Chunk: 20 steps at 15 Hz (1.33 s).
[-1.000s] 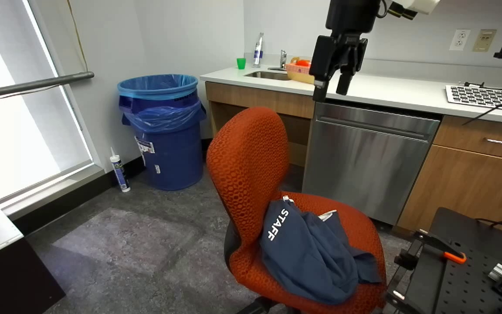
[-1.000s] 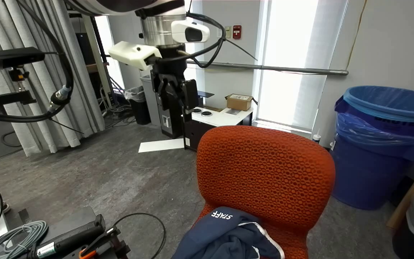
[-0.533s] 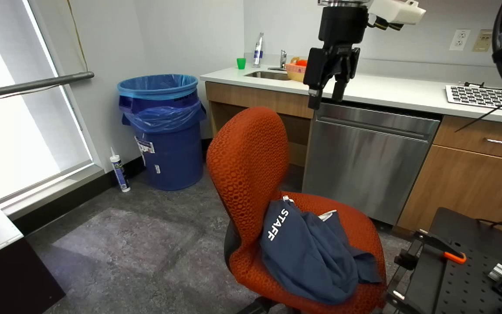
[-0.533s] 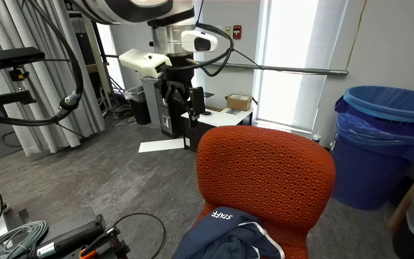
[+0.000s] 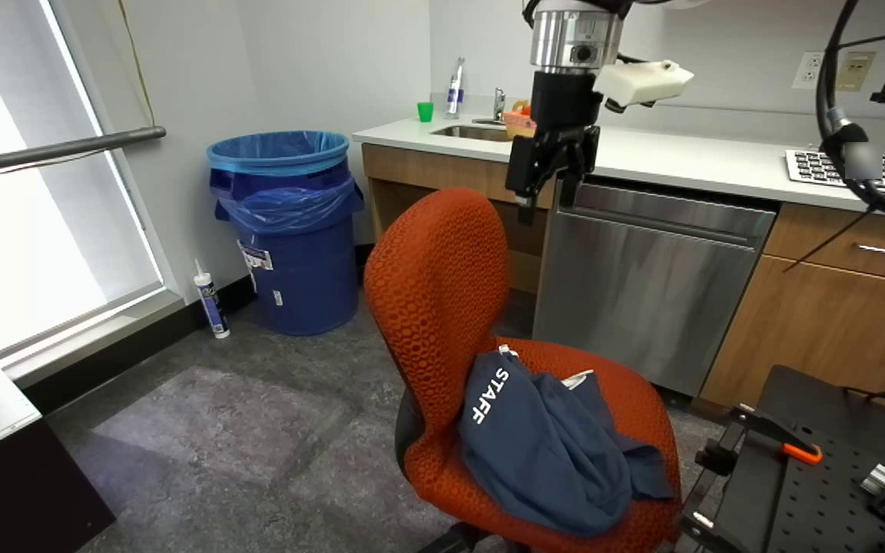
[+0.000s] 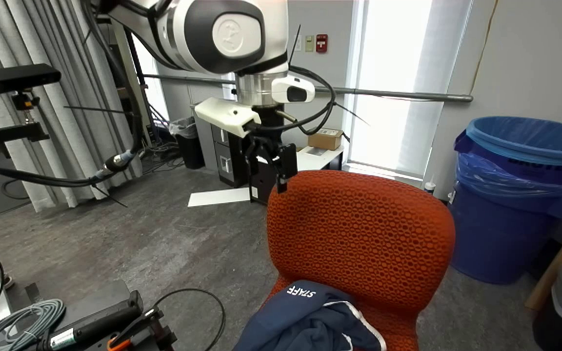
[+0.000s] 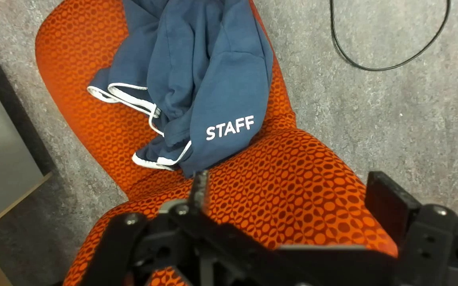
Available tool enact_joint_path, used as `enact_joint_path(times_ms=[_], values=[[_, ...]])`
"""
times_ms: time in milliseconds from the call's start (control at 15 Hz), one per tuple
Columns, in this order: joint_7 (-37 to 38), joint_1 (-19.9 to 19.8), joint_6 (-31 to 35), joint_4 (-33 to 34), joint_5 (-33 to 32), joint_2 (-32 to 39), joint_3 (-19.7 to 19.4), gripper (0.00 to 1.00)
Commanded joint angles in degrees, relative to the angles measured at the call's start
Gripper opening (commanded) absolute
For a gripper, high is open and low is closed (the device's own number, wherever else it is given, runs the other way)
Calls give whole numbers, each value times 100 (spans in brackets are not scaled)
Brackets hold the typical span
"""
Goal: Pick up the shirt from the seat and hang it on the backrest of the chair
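Note:
The dark slate-blue shirt (image 5: 550,453) lies crumpled on the orange-red seat (image 5: 638,403), its "STAFF" end by the foot of the backrest (image 5: 442,284). It also shows in an exterior view (image 6: 305,317), cut by the lower edge, and at the top of the wrist view (image 7: 229,91). The backrest stands bare in an exterior view (image 6: 359,229) and the wrist view (image 7: 292,178). My gripper (image 5: 547,203) is open and empty, high above the seat. In an exterior view the gripper (image 6: 267,178) is by the backrest's upper left corner. In the wrist view the fingers (image 7: 292,190) stand wide apart over the backrest.
A blue bin (image 5: 296,253) stands behind the chair. A counter (image 5: 688,161) with a steel dishwasher (image 5: 634,276) runs along the wall. A black cart (image 5: 834,476) with tools is by the seat's front. A cable (image 6: 212,297) lies on the floor.
My open gripper has come down and closer to the backrest, leftward in one exterior picture and rightward in the other. The shirt and chair have not moved.

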Motion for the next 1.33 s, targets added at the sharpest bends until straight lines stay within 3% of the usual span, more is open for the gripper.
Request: enact_joint_path(times_ms=[0, 733, 1267], values=[[253, -62, 319, 189, -277, 622, 18, 100], [613, -72, 1348, 131, -1377, 1947, -295, 100], [556, 0, 1830, 217, -1428, 2651, -467, 100]])
